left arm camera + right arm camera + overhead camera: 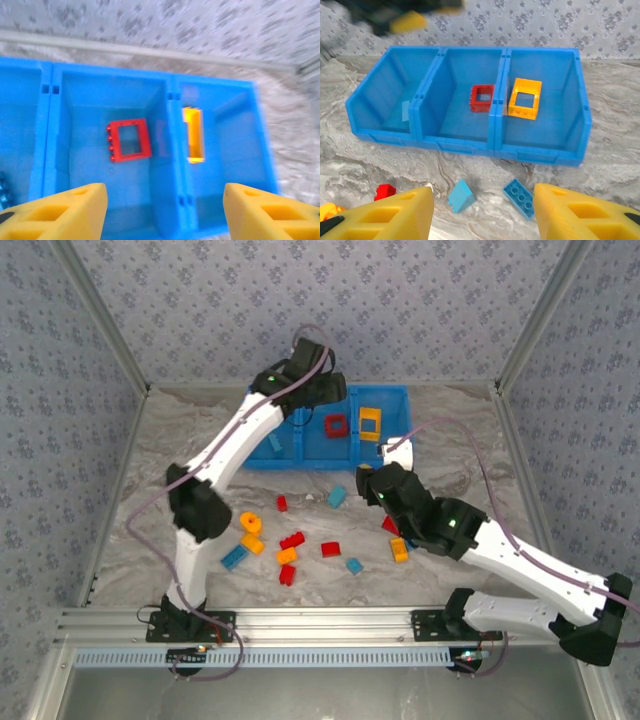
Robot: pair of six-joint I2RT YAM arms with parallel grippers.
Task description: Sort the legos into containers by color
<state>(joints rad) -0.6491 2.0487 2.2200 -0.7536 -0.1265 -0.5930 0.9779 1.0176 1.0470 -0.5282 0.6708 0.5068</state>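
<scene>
Our left claw (165, 212) hangs apart, empty, above the bright blue three-compartment plastic bin (465, 142); we see a red plastic frame brick (482, 97) in its middle compartment. Our right claw (482, 212), apart too, faces the bin's front, loose bricks (330, 549) before it.

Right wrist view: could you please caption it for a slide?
Blue bin: red frame in middle compartment, yellow frame in right compartment.

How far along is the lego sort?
Done: red frame in the middle compartment, yellow frame in the right, one light blue piece in the left. In hand: nothing; left gripper open over the bin, right gripper open above two blue bricks. Left: about a dozen loose bricks on the table.
</scene>
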